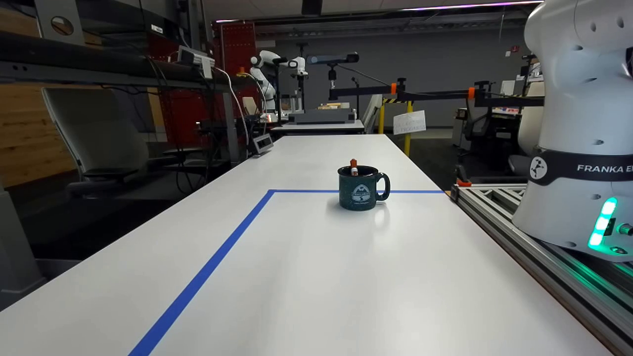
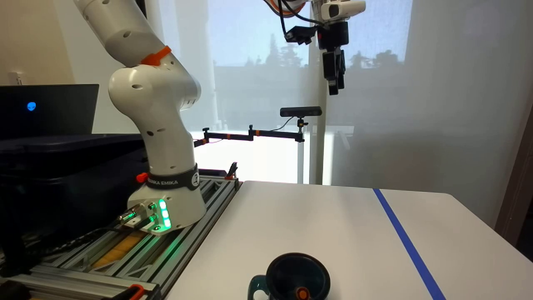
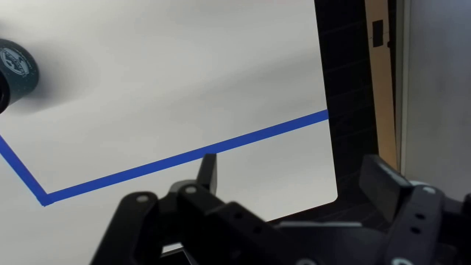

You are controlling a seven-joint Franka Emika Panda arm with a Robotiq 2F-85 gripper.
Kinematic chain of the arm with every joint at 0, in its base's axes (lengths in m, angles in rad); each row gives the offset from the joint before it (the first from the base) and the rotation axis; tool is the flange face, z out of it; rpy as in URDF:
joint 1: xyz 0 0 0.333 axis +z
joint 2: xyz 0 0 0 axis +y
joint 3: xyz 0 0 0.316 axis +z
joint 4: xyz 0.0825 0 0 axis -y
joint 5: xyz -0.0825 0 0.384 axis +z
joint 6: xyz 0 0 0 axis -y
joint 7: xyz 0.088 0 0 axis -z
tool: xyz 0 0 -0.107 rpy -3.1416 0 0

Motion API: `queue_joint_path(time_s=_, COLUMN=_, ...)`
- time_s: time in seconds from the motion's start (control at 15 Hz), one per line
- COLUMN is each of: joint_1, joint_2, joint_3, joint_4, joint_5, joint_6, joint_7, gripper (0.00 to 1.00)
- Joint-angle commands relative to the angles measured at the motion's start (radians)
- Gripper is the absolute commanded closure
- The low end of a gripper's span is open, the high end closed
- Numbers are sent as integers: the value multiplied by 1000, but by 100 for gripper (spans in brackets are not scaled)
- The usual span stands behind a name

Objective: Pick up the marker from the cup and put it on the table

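The cup (image 1: 352, 198), a dark teal mug, stands upright on the white table (image 1: 306, 282) in both exterior views (image 2: 291, 266). The marker (image 1: 353, 167) stands in the cup with its reddish end above the rim; from above, its orange-red end (image 2: 302, 293) shows inside the mug. In the wrist view, part of the cup (image 3: 25, 82) shows at the left edge; the marker is out of view there. My gripper (image 2: 337, 91) hangs high above the table, well away from the cup. In the wrist view, its fingers (image 3: 290, 165) are wide apart with nothing between them.
Blue tape lines (image 1: 222, 252) mark the tabletop. The robot base (image 2: 170, 208) stands on a grey railed bench (image 2: 216, 208) along the table's side. A camera on an arm (image 2: 300, 111) stands beyond the table's end. A small grey device (image 1: 263, 143) sits at the table's far edge.
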Motion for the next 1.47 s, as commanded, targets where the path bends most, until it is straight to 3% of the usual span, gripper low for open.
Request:
queue_joint_path(time_s=0.0, joint_1=-52, joint_2=3, joint_3=50, joint_4=1, joint_5=-88, joint_6=-13, joint_7=148, gripper=0)
queue_joint_path(time_s=0.67, joint_1=-166, joint_2=-71, joint_3=104, joint_4=-135, joint_5=-434, joint_6=34, joint_7=638, gripper=0)
queue_joint_path(time_s=1.4, joint_1=-304, joint_2=-92, joint_3=51, joint_4=-305, joint_5=-723, joint_6=-10, joint_7=1147, gripper=0)
